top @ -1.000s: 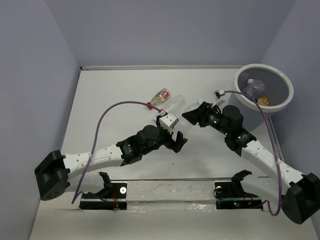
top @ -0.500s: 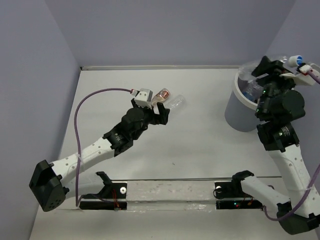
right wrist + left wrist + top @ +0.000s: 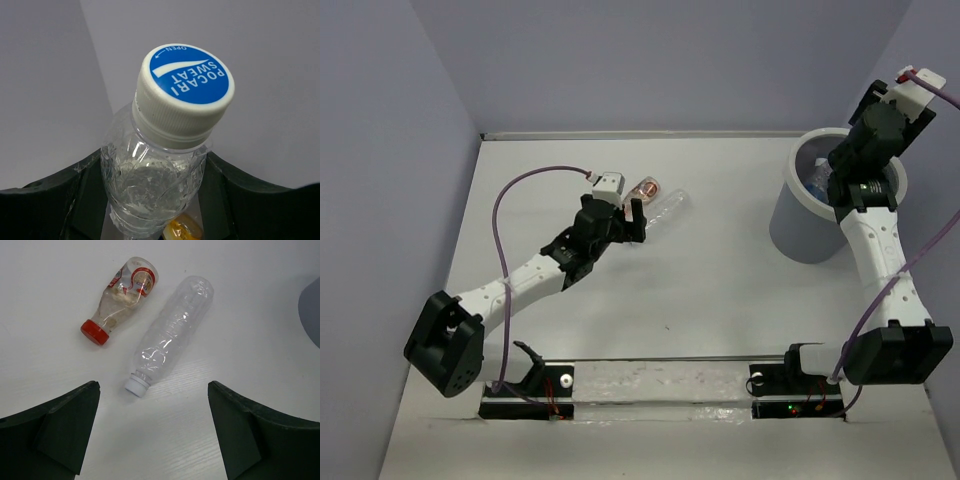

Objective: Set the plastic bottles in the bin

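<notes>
My right gripper point(image 3: 842, 165) hangs over the bin point(image 3: 798, 192), which has a white rim and grey walls. It is shut on a clear bottle point(image 3: 155, 185) with a blue-and-white cap, held cap-up between the fingers point(image 3: 65, 200). An orange bottle point(image 3: 182, 227) shows under it inside the bin. My left gripper point(image 3: 634, 216) is open and empty, just short of two bottles lying on the table. One is a tiny red-capped bottle point(image 3: 122, 297), also in the top view point(image 3: 645, 189). The other is a plain clear bottle point(image 3: 172, 337), also in the top view point(image 3: 670, 203), with its white cap towards the gripper point(image 3: 152, 427).
The bin stands at the far right near the right wall. Its grey side shows at the right edge of the left wrist view point(image 3: 312, 305). A back wall and side walls enclose the white table point(image 3: 720, 290). A clear strip with mounts point(image 3: 660, 385) runs along the near edge.
My right gripper has swung up from over the table to point sideways above the bin with the bottle. My left gripper has edged a little closer to the two lying bottles.
</notes>
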Robot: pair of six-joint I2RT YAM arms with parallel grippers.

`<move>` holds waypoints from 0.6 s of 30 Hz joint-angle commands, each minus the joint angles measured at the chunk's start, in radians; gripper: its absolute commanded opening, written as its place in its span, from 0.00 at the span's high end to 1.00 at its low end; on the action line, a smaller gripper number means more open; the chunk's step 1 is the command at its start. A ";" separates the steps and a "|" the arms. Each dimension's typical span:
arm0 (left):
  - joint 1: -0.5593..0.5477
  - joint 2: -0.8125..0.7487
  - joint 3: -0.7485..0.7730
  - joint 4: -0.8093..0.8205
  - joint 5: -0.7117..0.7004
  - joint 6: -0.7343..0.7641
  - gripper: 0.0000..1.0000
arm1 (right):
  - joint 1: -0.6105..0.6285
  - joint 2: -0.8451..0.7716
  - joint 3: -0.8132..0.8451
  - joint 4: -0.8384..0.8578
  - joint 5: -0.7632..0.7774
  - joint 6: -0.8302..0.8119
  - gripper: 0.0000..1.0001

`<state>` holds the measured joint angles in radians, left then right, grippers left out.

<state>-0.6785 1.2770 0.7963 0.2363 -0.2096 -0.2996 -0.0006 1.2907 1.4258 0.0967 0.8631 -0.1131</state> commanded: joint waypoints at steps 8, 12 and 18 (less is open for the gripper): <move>0.008 0.146 0.021 0.049 0.088 0.089 0.01 | -0.068 -0.076 -0.128 0.040 -0.081 0.108 0.11; 0.008 0.182 0.035 0.060 0.098 0.114 0.01 | -0.068 -0.131 -0.102 -0.043 -0.159 0.237 0.06; 0.008 0.264 0.099 0.072 0.136 0.158 0.01 | -0.068 -0.319 -0.301 0.027 -0.540 0.509 0.07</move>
<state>-0.6758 1.4979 0.8215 0.2527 -0.1158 -0.1947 -0.0708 1.1061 1.2491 0.0315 0.6121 0.1673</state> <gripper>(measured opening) 0.989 0.938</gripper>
